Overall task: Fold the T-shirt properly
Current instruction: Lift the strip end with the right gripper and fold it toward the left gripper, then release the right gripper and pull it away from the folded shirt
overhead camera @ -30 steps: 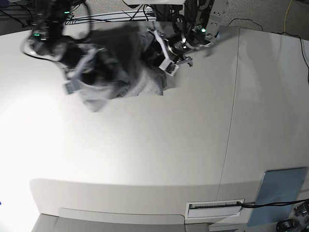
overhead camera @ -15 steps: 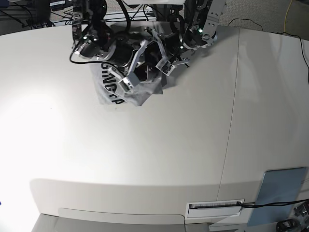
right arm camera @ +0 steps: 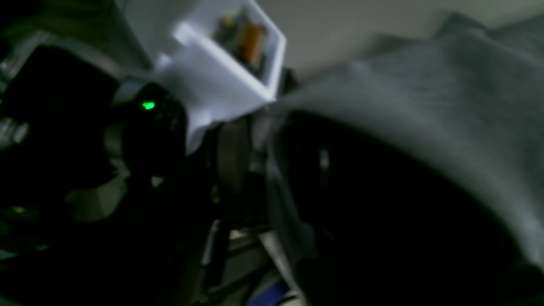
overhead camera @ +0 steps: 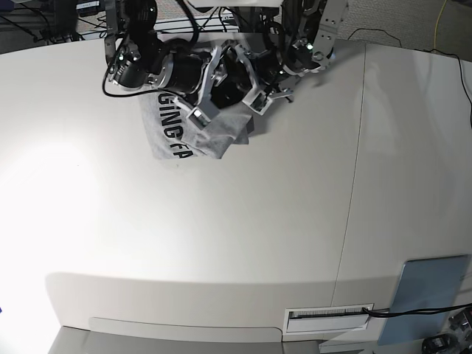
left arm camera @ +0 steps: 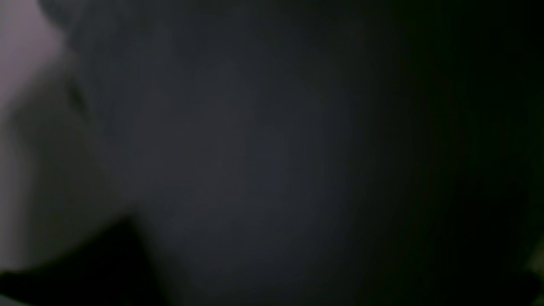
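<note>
T-shirt: grey, bunched in a heap at the far edge of the white table, black lettering facing up on its near-left part. Right gripper and left gripper: both low over the heap, close together and against the cloth; both claws are part open; whether either is pinching fabric cannot be told. Blue-grey panel: near right corner, well apart.

A broad, smooth off-white counter fills the base view, split by a thin dark seam running near to far on the right. Strong light pools on its left side. At the near right lie a bluish-grey flat rectangular panel and a white slotted label strip. Black cables trail over grey floor at the far edge.
</note>
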